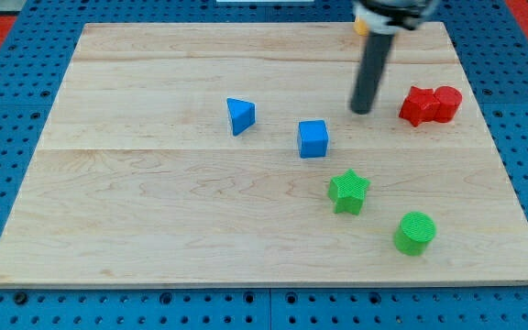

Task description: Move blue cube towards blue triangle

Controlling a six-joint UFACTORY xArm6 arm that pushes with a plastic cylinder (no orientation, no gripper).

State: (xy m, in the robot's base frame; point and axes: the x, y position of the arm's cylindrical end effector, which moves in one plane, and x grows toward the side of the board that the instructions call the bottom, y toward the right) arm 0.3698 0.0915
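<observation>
While the rod is seen coming down from the view's top edge, nearly upright, my tip [363,110] is set on the wooden board [154,220] up and to the view's right of the blue cube [313,138], close by but apart from it. No jaws are carried by the rod; nothing is held by it, and no block is touched by its end. The blue cube is found near the board's middle, and the blue triangle [240,115] is placed to its left and slightly nearer the view's top, with a bare strip of wood between them.

The arm above the rod is cut off by the view's top edge, so only a dark collar is shown. An orange piece [360,27] is glimpsed beside that collar at the board's far edge; its shape cannot be made out, as it is largely hidden.

To the right of my tip, two red blocks [431,104] are seen pressed together, their outlines hard to tell apart. Below the blue cube and to its right, a green star [348,192] is set, and a green cylinder [415,232] is found further down and right. A blue perforated surface [7,110] is seen around the board.
</observation>
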